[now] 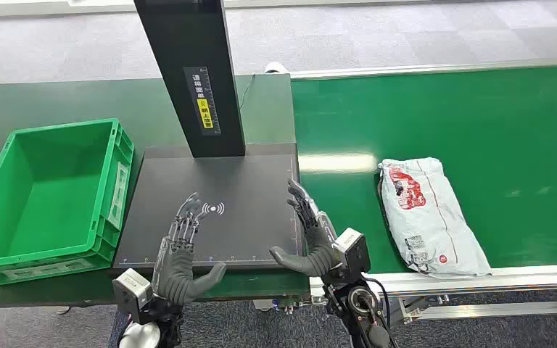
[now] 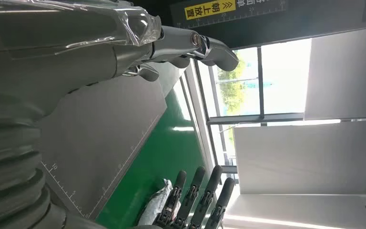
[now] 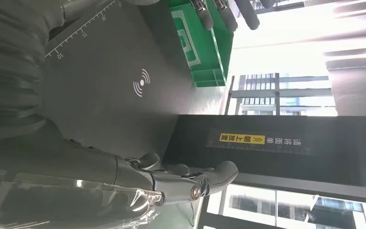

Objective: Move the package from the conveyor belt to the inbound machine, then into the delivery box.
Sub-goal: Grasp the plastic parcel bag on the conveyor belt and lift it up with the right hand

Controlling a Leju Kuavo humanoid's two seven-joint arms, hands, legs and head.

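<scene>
Floor (image 1: 421, 32): grey carpet tiles beyond the far edge of the surface, and again below its near edge.
Surface (image 1: 58, 98): dark green top, running from the left edge across to the middle.
Cable (image 1: 245, 85): thin and dark, lying on the surface near its far edge.
White object (image 1: 275, 68): small and rounded, at the far edge of the surface (too little of it shows to tell what it is).
Windows (image 2: 248, 81): bright panes with dark frames, green trees outside.
Buildings (image 3: 286, 95): seen through more glass, in strong daylight.
</scene>
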